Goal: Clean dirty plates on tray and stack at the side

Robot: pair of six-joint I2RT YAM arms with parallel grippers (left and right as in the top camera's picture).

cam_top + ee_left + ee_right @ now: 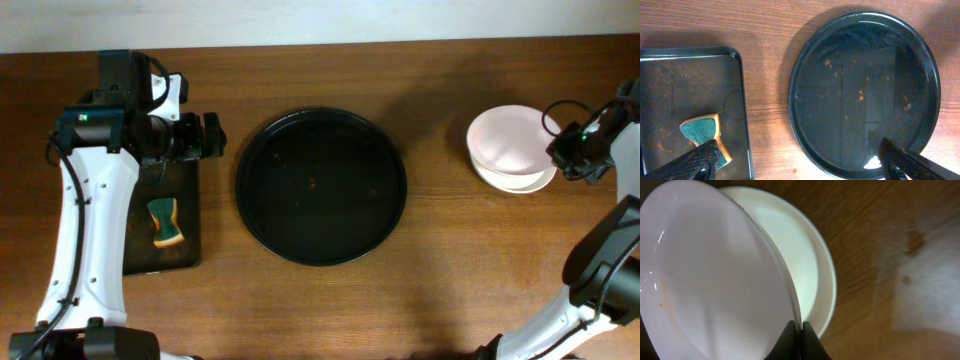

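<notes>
r gripper [800,330] pinched tight on the rim of a white plate [715,275]. i see the plate tilted, leaning over the stacked plates [812,255] on the table's right side, w/ a tiny orange speck on it. l gripper [210,137] spread wide, holding nothing, hovering btwn the rectangular tray [185,250] w/ its green sponge [166,222] and the round black tray [240,187], which has orange crumbs on it.
</notes>
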